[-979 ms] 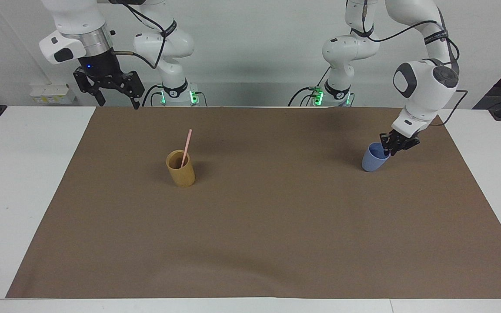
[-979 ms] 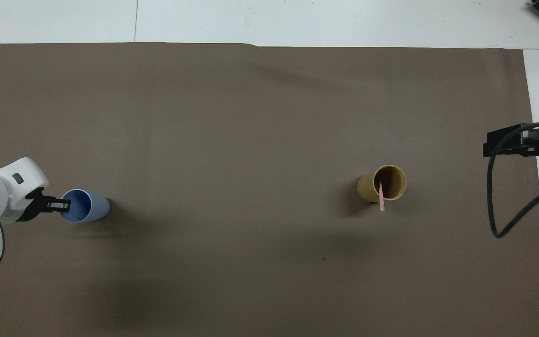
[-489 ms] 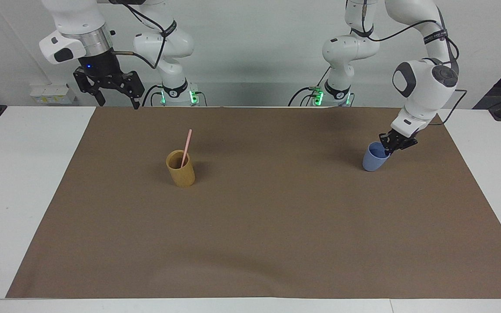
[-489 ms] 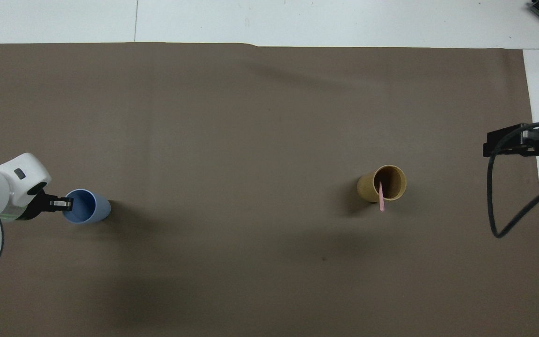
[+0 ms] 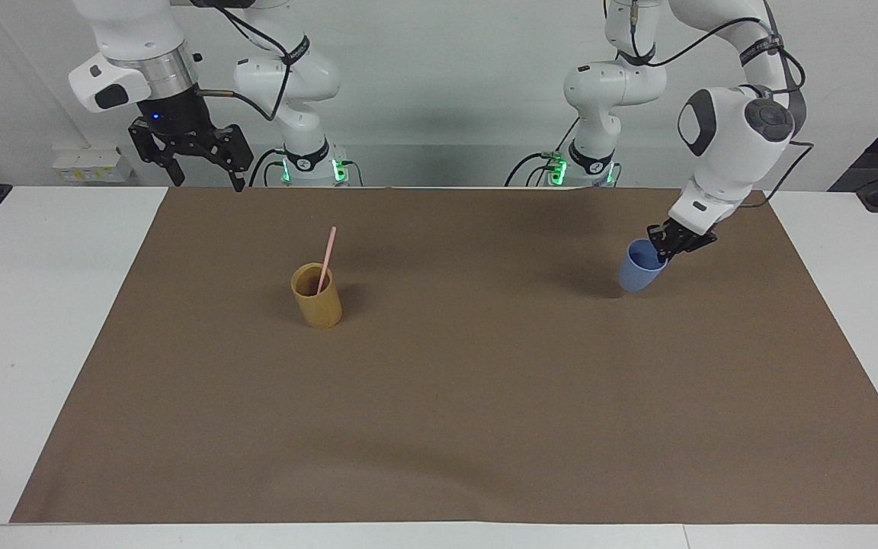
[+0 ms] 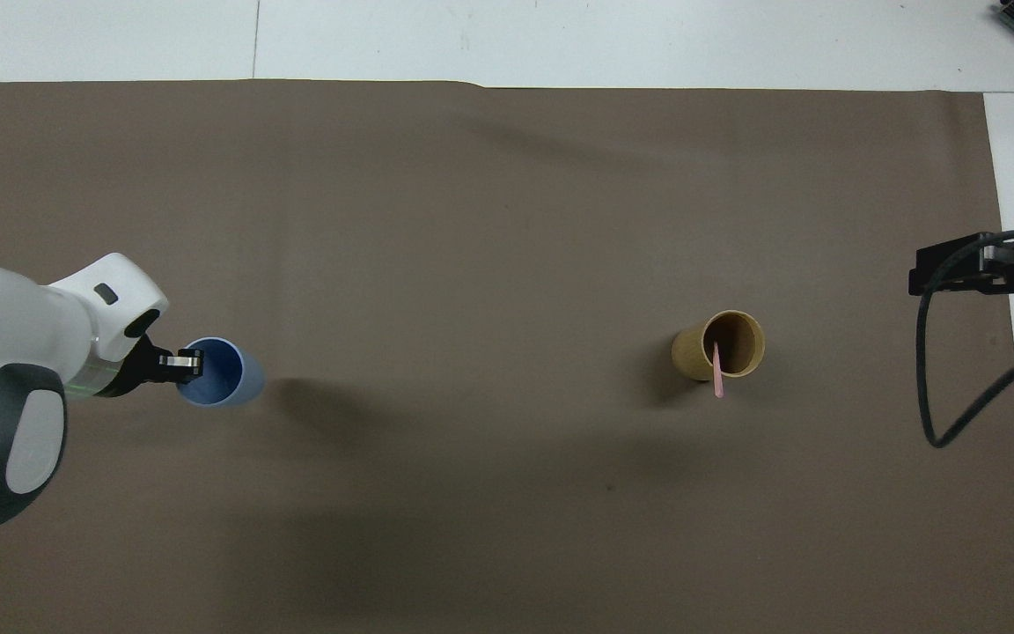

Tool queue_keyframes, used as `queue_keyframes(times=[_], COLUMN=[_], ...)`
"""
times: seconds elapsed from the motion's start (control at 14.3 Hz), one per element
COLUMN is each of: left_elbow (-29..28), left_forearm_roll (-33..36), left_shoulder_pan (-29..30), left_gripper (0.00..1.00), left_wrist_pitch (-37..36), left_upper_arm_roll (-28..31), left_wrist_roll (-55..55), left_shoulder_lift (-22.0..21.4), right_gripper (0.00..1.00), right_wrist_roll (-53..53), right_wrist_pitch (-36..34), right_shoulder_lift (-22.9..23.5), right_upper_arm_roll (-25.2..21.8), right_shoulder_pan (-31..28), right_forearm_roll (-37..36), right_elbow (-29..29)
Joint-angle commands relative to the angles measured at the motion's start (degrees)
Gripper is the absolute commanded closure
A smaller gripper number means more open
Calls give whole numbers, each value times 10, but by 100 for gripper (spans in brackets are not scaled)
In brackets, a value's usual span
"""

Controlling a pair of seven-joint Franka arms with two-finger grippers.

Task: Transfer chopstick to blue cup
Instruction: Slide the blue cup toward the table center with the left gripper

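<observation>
- Right gripper (image 5: 206, 179), fingers spread apart, waits above the brown mat's (image 5: 447, 396) right edge.
- Chopstick (image 5: 325, 260) leans inside the tan cup (image 5: 316, 296).
- Left gripper (image 5: 665, 252) is clamped on the blue cup's (image 5: 637, 268) rim, the cup tilted and raised above the mat at the left arm's end.

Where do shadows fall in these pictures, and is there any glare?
Overhead view: the blue cup throws a soft shadow on the brown mat, offset toward the wooden cup; broad dim arm shadows lie nearer the robots. Facing view: a small dark patch sits beside the blue cup's base. No glare in either.
</observation>
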Motion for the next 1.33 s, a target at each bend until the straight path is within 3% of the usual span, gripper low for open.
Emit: queue_keyframes(times=[0.0,0.35,0.77,1.05,1.12,1.26], left_elbow=[13,20,20,20,20,20], left_forearm_roll=[-1,-2,-3,-3,-3,-3], left_shoulder_pan=[-48,-121,-160,-162,-162,-162], left_gripper=[100,100,100,100,92,52], left_wrist_pitch=[18,89,145,146,145,144], left_upper_arm_roll=[9,8,8,8,8,8], left_wrist_roll=[-67,-173,-222,-225,-225,-225], left_shoulder_lift=[19,73,106,108,108,108], right_gripper=[0,0,0,0,0,0], right_wrist_roll=[3,3,5,5,6,11], right_wrist_pitch=[2,7,8,12,12,14], right_shoulder_lift=[-4,-4,-4,-6,-9,-10], right_upper_arm_roll=[4,4,6,9,9,10], right_shoulder_pan=[-6,-4,2,4,4,4], right_forearm_roll=[5,5,3,2,2,2], right_elbow=[-5,-7,-10,-15,-19,-21])
